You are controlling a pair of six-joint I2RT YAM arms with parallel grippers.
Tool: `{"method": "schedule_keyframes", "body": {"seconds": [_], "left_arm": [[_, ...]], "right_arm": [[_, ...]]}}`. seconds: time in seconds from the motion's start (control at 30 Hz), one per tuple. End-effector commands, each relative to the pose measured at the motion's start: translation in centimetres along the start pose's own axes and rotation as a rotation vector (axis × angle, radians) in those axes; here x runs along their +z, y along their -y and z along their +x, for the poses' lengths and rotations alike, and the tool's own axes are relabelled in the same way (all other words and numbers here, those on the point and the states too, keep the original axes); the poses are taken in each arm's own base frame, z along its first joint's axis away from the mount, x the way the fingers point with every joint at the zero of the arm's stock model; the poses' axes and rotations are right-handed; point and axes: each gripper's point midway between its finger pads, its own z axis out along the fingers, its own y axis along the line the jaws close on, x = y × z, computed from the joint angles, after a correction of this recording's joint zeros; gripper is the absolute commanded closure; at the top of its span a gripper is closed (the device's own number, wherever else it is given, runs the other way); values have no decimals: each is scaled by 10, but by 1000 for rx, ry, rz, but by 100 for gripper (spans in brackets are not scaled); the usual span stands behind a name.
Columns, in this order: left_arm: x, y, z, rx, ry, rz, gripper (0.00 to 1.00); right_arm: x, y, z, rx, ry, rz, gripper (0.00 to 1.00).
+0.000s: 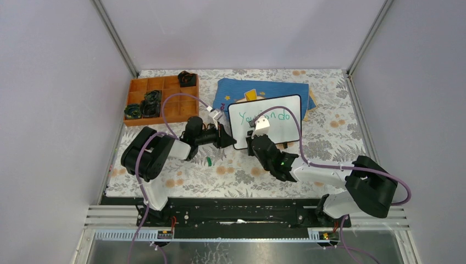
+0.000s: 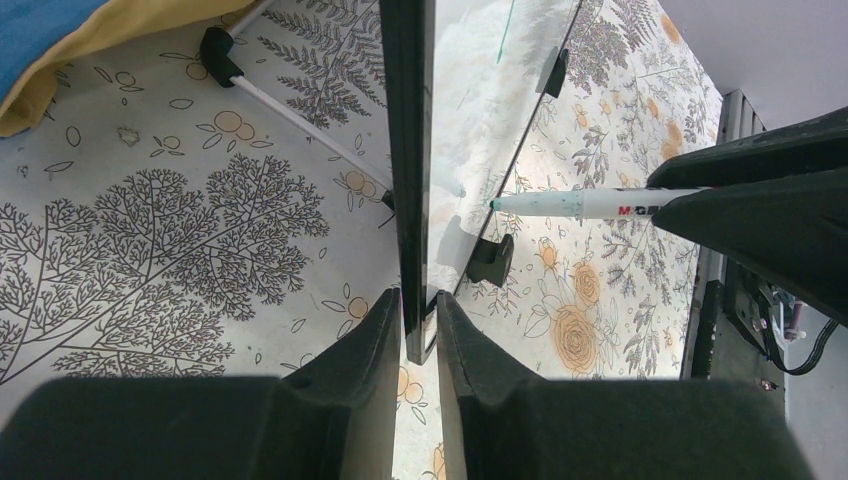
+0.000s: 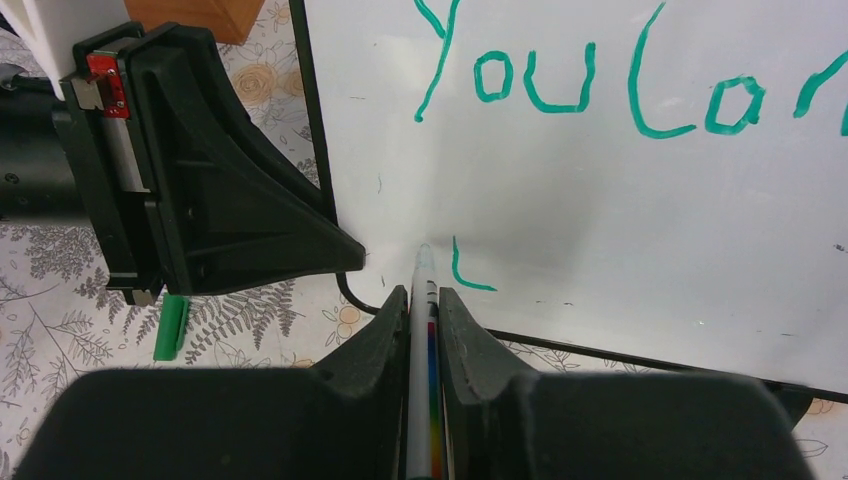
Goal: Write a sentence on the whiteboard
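The left gripper (image 2: 420,312) is closed on the whiteboard (image 2: 470,110), its 2 black fingers (image 2: 355,345) pinching the thin black rim at the board's left edge. In the left wrist view the board runs edge-on straight ahead of this hand, with a black support foot (image 2: 490,260) just beyond the fingertips.

The right gripper (image 3: 425,300) is clamped on a white marker (image 3: 424,275), which lies in line with its fingers and points ahead at the board. The barrel carries a rainbow-coloured strip between the fingers. In the left wrist view red letters "M&G" can be read on it. The green tip is at the glossy surface, low on the board's left part; whether it quite touches cannot be told.

The sentence (image 3: 633,90) is in green handwriting, up and ahead of the right hand. Its top line reads "You can do" in the top view. Just right of the marker tip is 1 short green stroke (image 3: 465,272) shaped like an "L", and a tiny green tick sits higher up to its left.

The left gripper's black body is close to the left of the right hand. Below it a green marker cap (image 3: 170,325) lies on the floral table cover (image 1: 329,143). A blue cloth (image 1: 242,88) lies beyond the board, and an orange compartment tray (image 1: 140,86) holding black parts sits far left of both hands.
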Motion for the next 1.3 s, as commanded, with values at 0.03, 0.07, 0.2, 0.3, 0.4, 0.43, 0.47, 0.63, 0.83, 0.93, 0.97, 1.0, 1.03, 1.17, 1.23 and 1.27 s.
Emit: {"method": "schedule_keyframes", "body": {"seconds": [0.03,0.07,0.2,0.3,0.4,0.43,0.47,0.63,0.83,0.93,0.97,1.0,1.03,1.17,1.23,1.27], "left_arm": [[0,-11,-8,32,15,-60,75],[0,-11,-7,31,13,-60,75],[0,-11,-8,32,14,-59,75],[0,-11,-7,32,14,-59,75],[0,-11,-6,30,11,-59,75],[0,-11,-7,30,12,-60,75],[0,-11,-6,29,11,-60,75],[0,-11,-7,32,13,-58,75],[0,-10,-7,31,11,-60,75],[0,-10,-6,29,10,-58,75],[0,-11,-5,27,8,-59,75],[0,-10,-6,29,10,-58,75],[0,-11,-7,29,12,-58,75],[0,-10,-7,33,12,-59,75],[0,-10,-7,32,12,-59,75],[0,-10,-7,32,12,-59,75]], "right_arm": [[5,-7,-22,36,44,-3,100],[5,-6,-21,36,42,0,100],[6,1,-19,36,32,22,100],[7,7,-17,44,23,44,100],[8,14,-15,48,15,62,100],[8,15,-15,49,13,64,100],[8,16,-15,50,14,68,100],[6,22,-16,52,16,86,100],[1,32,-16,54,21,109,100],[-1,33,-16,52,20,106,100],[-2,31,-17,55,20,95,100],[-4,29,-18,57,24,78,100],[-5,27,-22,63,42,59,100],[-12,26,-35,76,95,33,100],[-13,28,-42,65,106,44,100],[-13,28,-45,64,111,46,100]]}}
